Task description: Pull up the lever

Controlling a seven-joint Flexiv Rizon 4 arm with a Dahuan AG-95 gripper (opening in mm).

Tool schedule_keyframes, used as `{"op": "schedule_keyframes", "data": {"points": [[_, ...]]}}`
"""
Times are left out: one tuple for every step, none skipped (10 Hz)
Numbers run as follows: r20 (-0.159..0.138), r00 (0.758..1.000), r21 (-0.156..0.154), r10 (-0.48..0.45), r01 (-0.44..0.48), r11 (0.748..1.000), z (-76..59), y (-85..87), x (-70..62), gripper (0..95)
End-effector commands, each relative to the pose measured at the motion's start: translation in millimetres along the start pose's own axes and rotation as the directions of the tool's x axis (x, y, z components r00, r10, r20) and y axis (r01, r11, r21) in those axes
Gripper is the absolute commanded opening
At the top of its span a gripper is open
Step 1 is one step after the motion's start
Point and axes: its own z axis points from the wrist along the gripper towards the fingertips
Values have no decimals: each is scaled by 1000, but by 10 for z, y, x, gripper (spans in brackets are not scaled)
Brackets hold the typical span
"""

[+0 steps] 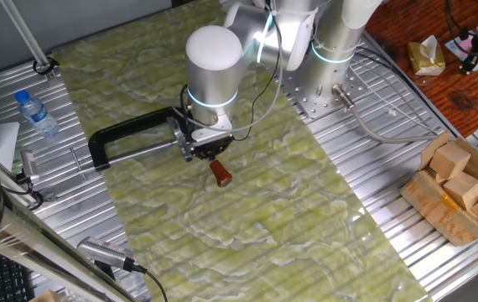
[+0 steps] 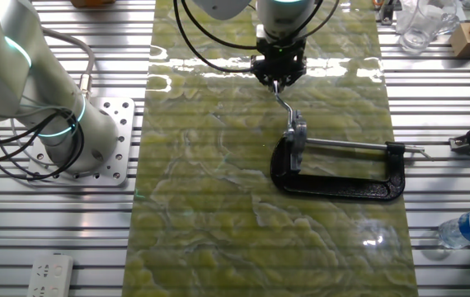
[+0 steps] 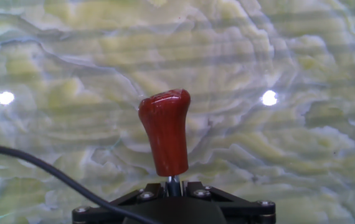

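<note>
The lever is a thin silver rod ending in a red-brown knob (image 3: 165,134). It is hinged to the screw end of a black C-shaped clamp (image 1: 130,127) that lies flat on the green marbled mat. My gripper (image 3: 174,186) is shut on the lever's rod just below the knob, and the knob sticks out past the fingertips. In one fixed view the gripper (image 1: 207,151) is at the clamp's screw end with the knob (image 1: 220,174) pointing down and forward. In the other fixed view the gripper (image 2: 278,78) holds the bent rod (image 2: 284,103) above the clamp (image 2: 338,188).
A water bottle (image 1: 36,113) stands left of the clamp on the slatted table. A box of wooden blocks (image 1: 461,189) stands at the right. The arm's base (image 2: 70,140) stands beside the mat. A black cable (image 3: 53,177) crosses the hand view.
</note>
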Motion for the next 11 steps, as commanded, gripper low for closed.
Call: {"op": "schedule_keyframes", "data": {"points": [[5, 1000, -1, 1, -1, 1000, -372, -4, 5, 0], [9, 1000, -1, 3, -3, 1000, -382, -3, 5, 0], [8, 1000, 2, 0, 0, 1000, -397, -3, 4, 0], [8, 1000, 7, 0, 0, 1000, -411, -2, 4, 0], [9, 1000, 10, -2, 2, 1000, -424, -2, 3, 0], [10, 1000, 16, -3, 3, 1000, -429, -1, 3, 0], [14, 1000, 25, -2, 2, 1000, -443, -1, 2, 0], [14, 1000, 27, -1, 1, 1000, -454, 0, 1, 0], [13, 1000, 30, -3, 3, 1000, -466, 1, 1, 0], [16, 1000, 30, -5, 5, 1000, -473, 1, 1, 0], [16, 1000, 30, -7, 7, 1000, -487, 3, 2, 0]]}}
